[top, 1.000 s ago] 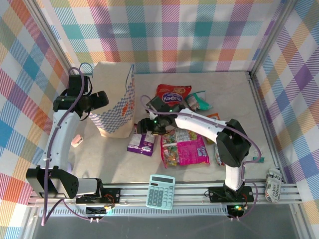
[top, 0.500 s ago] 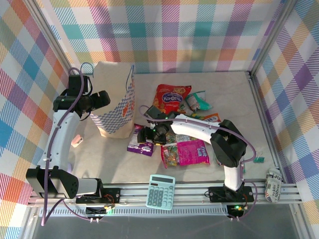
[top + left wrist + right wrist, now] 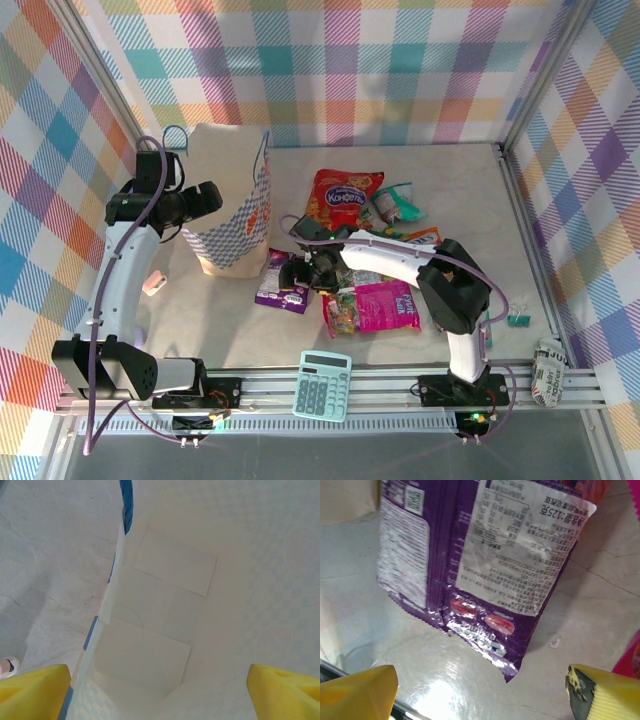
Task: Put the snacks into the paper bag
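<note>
On the pale tabletop [image 3: 470,180], the purple snack packet [image 3: 485,565] lies flat just ahead of the right gripper [image 3: 480,692], jaws wide and empty, its long axis running up-frame, centred between them. The paper bag [image 3: 228,205] stands left, at the left gripper [image 3: 160,690], also wide.

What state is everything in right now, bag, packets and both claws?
Paper bag: standing, mouth open.
Purple packet: flat on table, unheld.
Red packet: flat on table.
Magenta packet: flat on table.
Left claw: open at bag's rim.
Right claw: open above purple packet.
</note>
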